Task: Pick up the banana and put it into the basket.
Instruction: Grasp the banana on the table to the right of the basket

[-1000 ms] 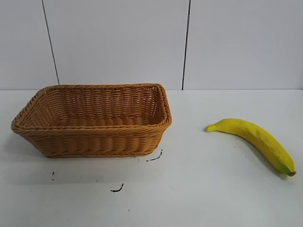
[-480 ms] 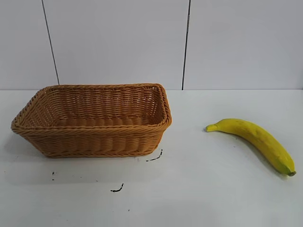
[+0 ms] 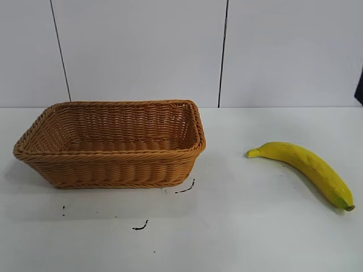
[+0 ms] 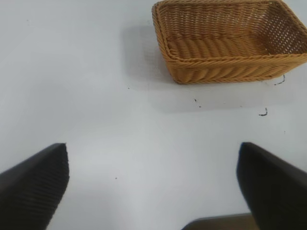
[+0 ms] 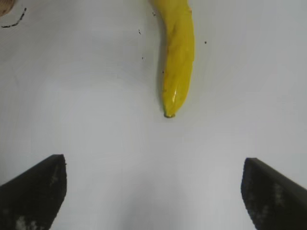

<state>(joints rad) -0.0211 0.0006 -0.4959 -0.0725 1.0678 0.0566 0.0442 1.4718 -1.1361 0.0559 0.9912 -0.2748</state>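
Banana (image 3: pixel 306 168) flat on white table (image 3: pixel 244 226), at 3 o'clock from empty basket (image 3: pixel 113 161), well apart. Right gripper (image 5: pixel 153 191) spread wide, above banana's tip; left gripper (image 4: pixel 153 187) likewise spread. No legible writing.

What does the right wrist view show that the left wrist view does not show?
Only the right wrist view shows the banana, lying on the table beyond the open right gripper. Only the left wrist view shows most of the basket, empty, beyond the open left gripper. Both show the white table and small dark marks on it.
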